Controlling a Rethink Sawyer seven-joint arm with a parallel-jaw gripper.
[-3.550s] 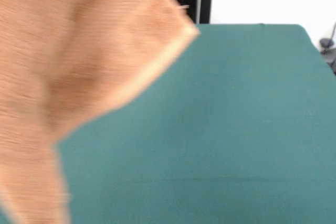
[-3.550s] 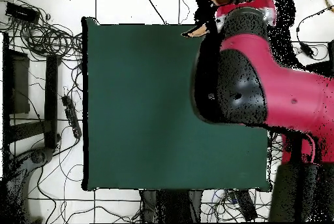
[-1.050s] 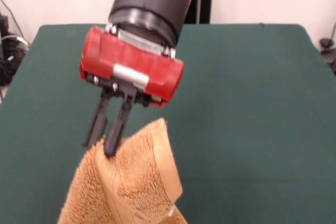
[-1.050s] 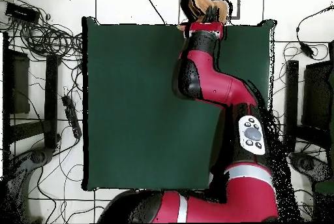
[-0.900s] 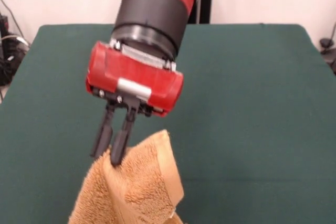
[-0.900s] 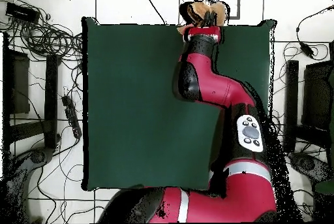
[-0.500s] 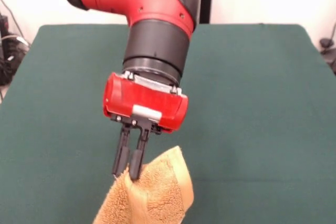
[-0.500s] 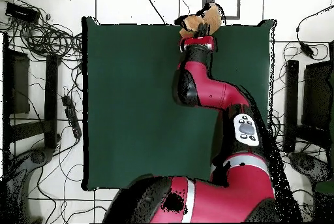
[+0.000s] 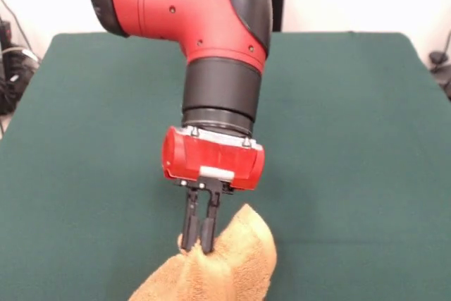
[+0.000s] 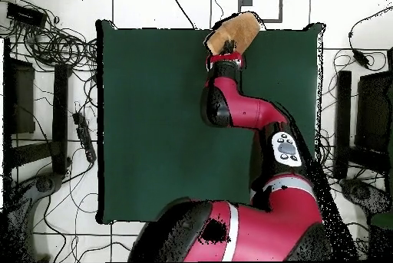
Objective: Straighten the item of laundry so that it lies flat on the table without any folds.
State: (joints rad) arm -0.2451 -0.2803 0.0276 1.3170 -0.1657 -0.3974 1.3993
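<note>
Fluffy orange-tan terry towel [image 9: 224,267], bunched into a soft rounded heap with folds, at the edge of the dark green felt-like table [image 9: 352,139], partly overhanging it in the overhead view [image 10: 234,31]. Gripper [image 9: 198,243] on the red and black arm [image 9: 204,26], narrow black fingers [image 9: 190,222] close together, clenched on a raised fold of the towel.

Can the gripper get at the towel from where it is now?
Yes, it looks so: the gripper is already shut on a fold of the towel near the table edge, with nothing between them.
</note>
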